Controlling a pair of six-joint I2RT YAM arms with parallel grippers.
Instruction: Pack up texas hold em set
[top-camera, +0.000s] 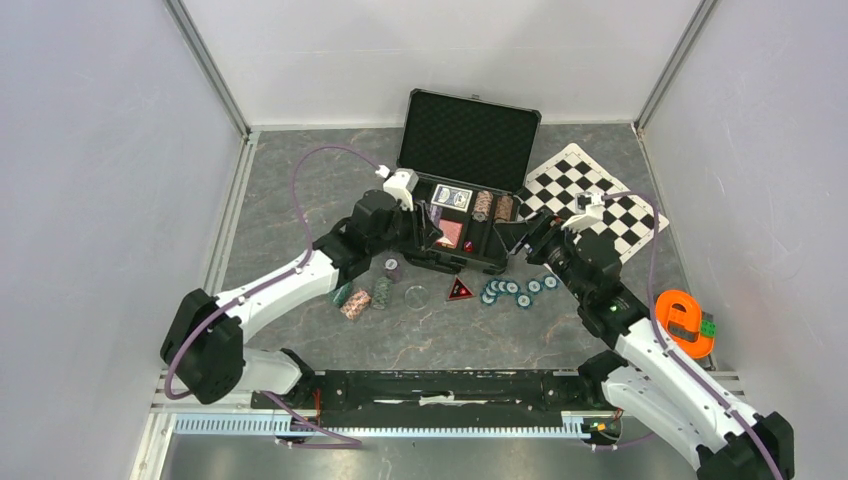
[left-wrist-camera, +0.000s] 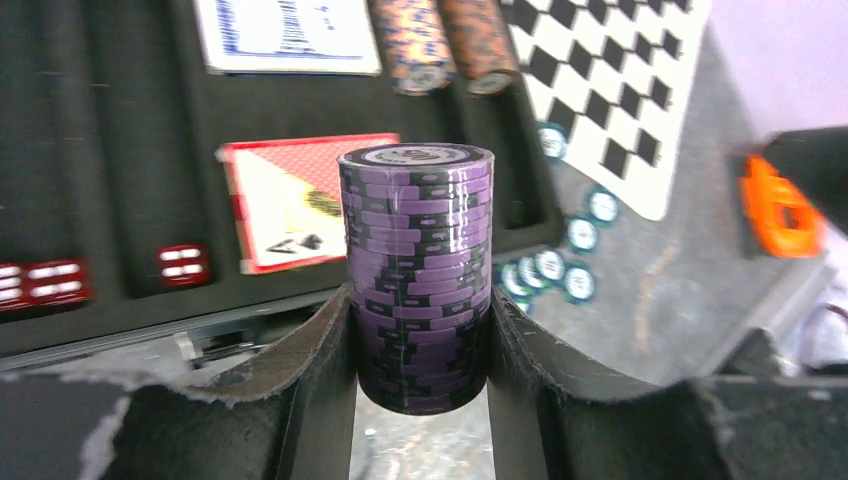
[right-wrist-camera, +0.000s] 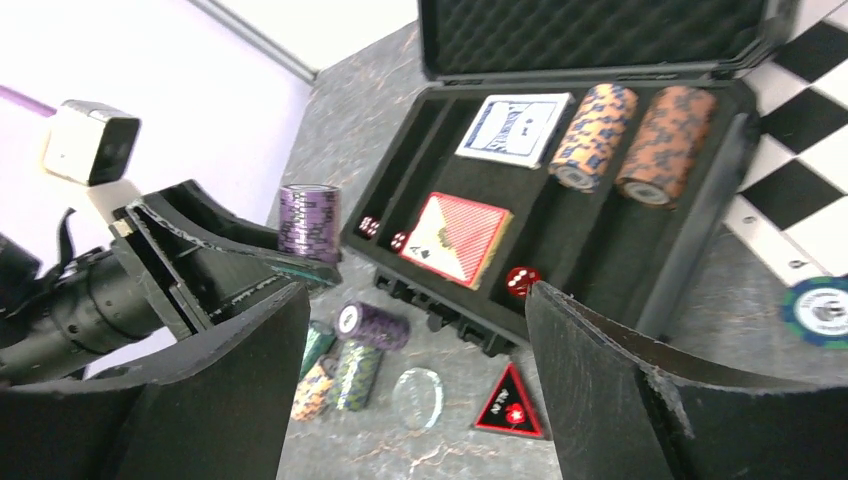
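open black case (right-wrist-camera: 590, 30) holding blue deck (right-wrist-camera: 515, 128), red deck (right-wrist-camera: 457, 238), purple chip stack (right-wrist-camera: 308, 222) between left fingers (right-wrist-camera: 215, 250), right fingers (right-wrist-camera: 600, 380) wide apart

Ahead of the left gripper (left-wrist-camera: 420, 300), its fingers (left-wrist-camera: 320, 370) filled by the purple chip stack (left-wrist-camera: 418, 230), the case (left-wrist-camera: 130, 315) front wall rises first. Beyond it the red deck (left-wrist-camera: 300, 200) and the dice (left-wrist-camera: 182, 262) to the left fill the near pockets, while the troughs off its right finger lie bare up to the brown chip rows (left-wrist-camera: 445, 40). The right gripper (right-wrist-camera: 415, 290) gapes with nothing between its fingers: ahead stand the same wall and a red die (right-wrist-camera: 521, 280), to its left the left arm (right-wrist-camera: 100, 290) bars the way, beneath lie loose chips (right-wrist-camera: 350, 370), a clear disc (right-wrist-camera: 417, 395) and a red triangle (right-wrist-camera: 508, 400), and teal chips (right-wrist-camera: 822, 310) dot the table (right-wrist-camera: 720, 330) to its right.
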